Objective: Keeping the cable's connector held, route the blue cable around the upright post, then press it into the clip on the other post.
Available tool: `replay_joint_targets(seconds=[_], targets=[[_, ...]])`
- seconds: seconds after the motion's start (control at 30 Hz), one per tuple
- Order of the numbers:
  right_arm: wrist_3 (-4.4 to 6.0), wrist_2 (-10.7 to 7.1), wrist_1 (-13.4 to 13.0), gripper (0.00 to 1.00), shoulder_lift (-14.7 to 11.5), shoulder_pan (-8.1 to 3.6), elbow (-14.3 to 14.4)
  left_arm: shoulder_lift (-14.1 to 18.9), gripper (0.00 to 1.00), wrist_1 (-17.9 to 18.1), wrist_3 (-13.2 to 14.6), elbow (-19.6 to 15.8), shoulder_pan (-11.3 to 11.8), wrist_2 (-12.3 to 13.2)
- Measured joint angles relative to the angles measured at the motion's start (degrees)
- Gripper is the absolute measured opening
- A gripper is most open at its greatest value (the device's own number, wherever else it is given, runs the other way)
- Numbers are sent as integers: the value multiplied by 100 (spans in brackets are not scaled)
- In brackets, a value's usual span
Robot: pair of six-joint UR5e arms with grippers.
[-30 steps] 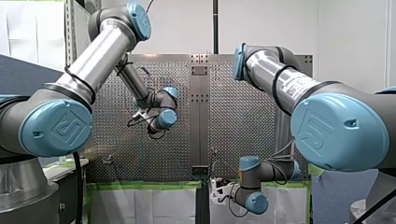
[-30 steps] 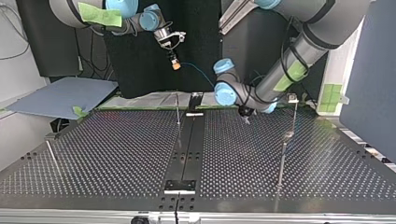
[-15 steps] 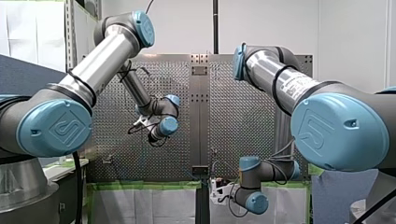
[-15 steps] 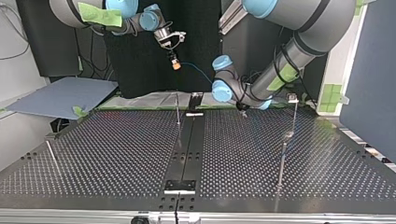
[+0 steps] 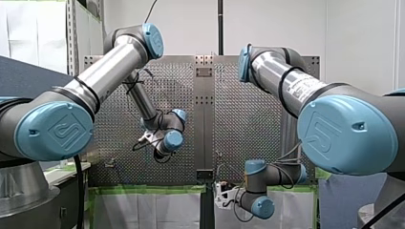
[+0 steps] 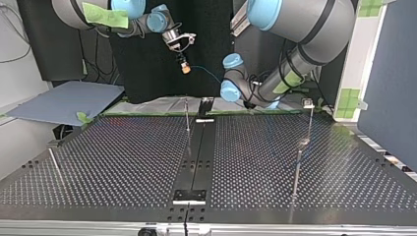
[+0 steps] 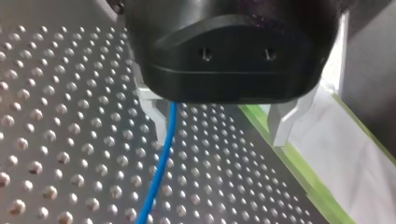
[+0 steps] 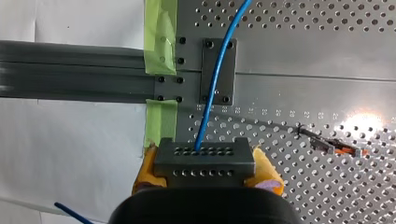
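Observation:
My right gripper [image 8: 204,173] is shut on the grey connector block [image 8: 204,156], with yellow pads [image 8: 145,171] on both sides. In the top view it hangs high above the table's far edge [image 6: 185,67]. The blue cable [image 8: 215,79] leaves the connector and runs over the table to my left gripper [image 7: 219,122]. That gripper is open, and the cable [image 7: 161,165] passes between its metal fingers, close beside one finger [image 7: 154,109], ungripped. A thin upright post [image 6: 187,115] stands near the centre rail. A second post [image 6: 308,120] with a clip on top stands at the top view's right.
The perforated table [image 6: 123,162] has a dark centre rail [image 6: 199,147]. A thin rod [image 6: 54,164] leans at the top view's left edge. A blue-grey board [image 6: 64,101] lies beyond the table's left corner. Green tape and white sheeting line the far edge [image 6: 147,105].
My left arm has swung its wrist toward the table's far edge, down and slightly right in the front view, left in the top view. My right arm and the connector have stayed put.

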Motion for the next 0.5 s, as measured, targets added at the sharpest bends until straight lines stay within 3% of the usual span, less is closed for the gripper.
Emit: replay_joint_targets(seconds=[0.33, 0.5], targets=[[-5, -63, -68, 0, 0, -5, -1, -9, 99, -36, -447, -2, -79, 605], [-9, -106, -81, 0, 0, -20, -1, -7, 99, -45, -612, 1, -152, 784]])
